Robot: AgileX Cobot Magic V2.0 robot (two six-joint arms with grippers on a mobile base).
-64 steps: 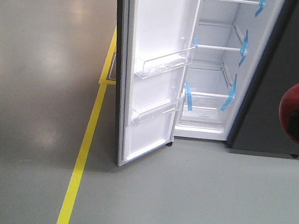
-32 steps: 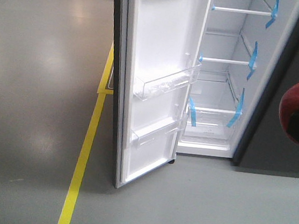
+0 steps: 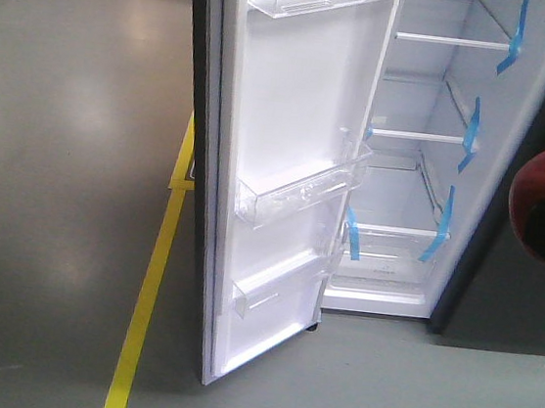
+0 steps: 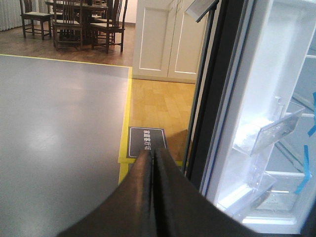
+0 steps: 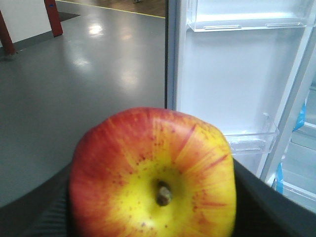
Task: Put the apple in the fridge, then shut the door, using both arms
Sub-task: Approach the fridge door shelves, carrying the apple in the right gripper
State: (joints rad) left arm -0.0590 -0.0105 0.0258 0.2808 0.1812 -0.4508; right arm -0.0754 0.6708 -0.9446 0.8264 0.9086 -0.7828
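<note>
Red, with a yellow patch round the stem, the apple [image 5: 153,163] is held in the right gripper [image 5: 153,207], whose dark fingers [image 5: 269,207] are closed against its two sides. It is carried in the air at the right edge of the front view, near the camera and well short of the fridge [image 3: 412,102]. It has not yet been put inside.

The fridge is seen ahead and to the right, its white interior fitted with white shelves [image 3: 418,136] marked by strips of blue tape [image 3: 472,128]. The door [image 3: 294,98] is swung wide open to the left, its white inner face turned towards the robot, and clear bins [image 3: 298,197] are fixed to it.

The left gripper [image 4: 152,154] is pressed fully together with nothing between its fingers. It is held just left of the door's dark outer edge, apart from it. Grey floor [image 3: 63,141] with a yellow line [image 3: 151,279] lies to the left.

None of the task is judged finished. The apple has to be carried to a shelf and released, and the door then has to be pushed closed, a job for which the free left arm appears well placed.
</note>
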